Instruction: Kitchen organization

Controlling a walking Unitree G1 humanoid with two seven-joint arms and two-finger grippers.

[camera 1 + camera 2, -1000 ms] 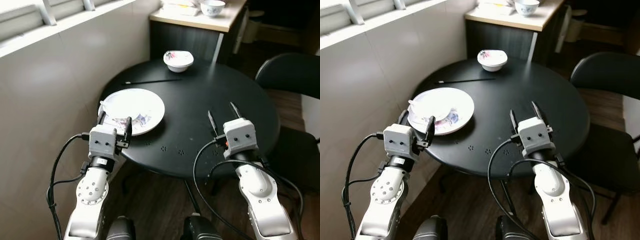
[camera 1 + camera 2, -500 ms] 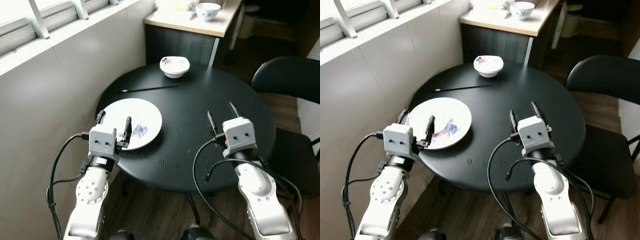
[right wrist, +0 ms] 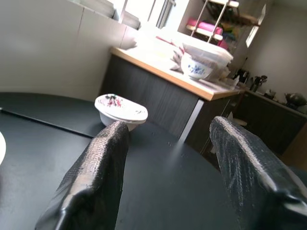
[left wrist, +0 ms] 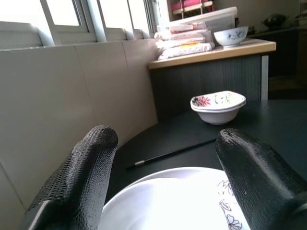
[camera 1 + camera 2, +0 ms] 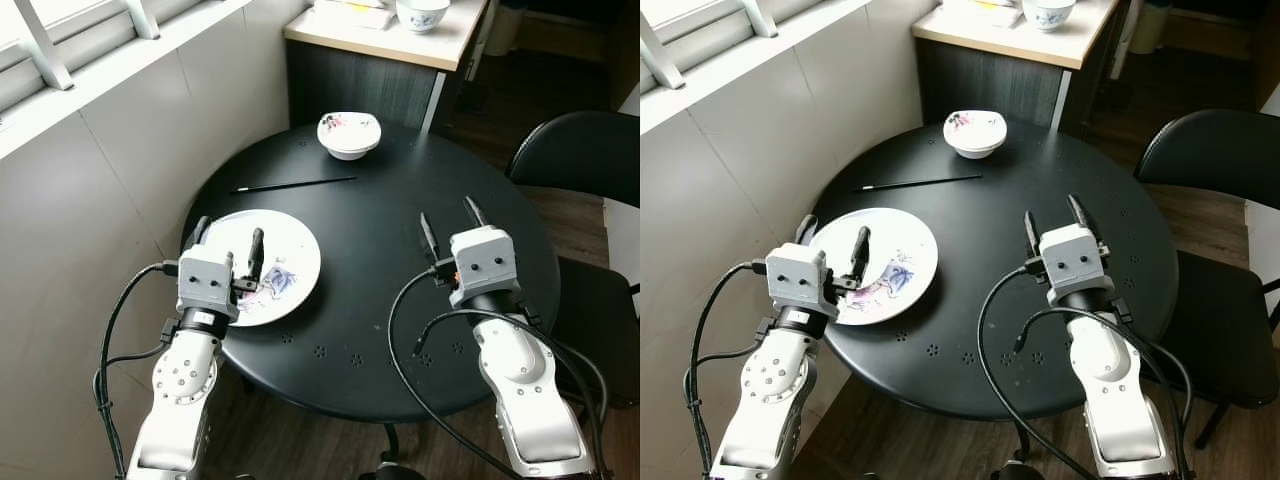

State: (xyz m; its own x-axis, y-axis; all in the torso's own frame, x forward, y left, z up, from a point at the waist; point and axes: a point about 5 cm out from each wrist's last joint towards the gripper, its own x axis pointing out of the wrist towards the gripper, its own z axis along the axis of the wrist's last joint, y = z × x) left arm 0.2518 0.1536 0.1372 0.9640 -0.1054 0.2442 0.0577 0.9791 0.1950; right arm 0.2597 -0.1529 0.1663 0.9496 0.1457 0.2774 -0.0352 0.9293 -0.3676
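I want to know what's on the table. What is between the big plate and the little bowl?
A thin black chopstick lies on the table between the plate and the bowl, seen in both eye views.

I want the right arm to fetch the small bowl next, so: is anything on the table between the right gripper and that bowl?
Nothing visible does. From the right gripper, open, bare black table runs up to the small bowl. The chopstick lies off toward the plate.
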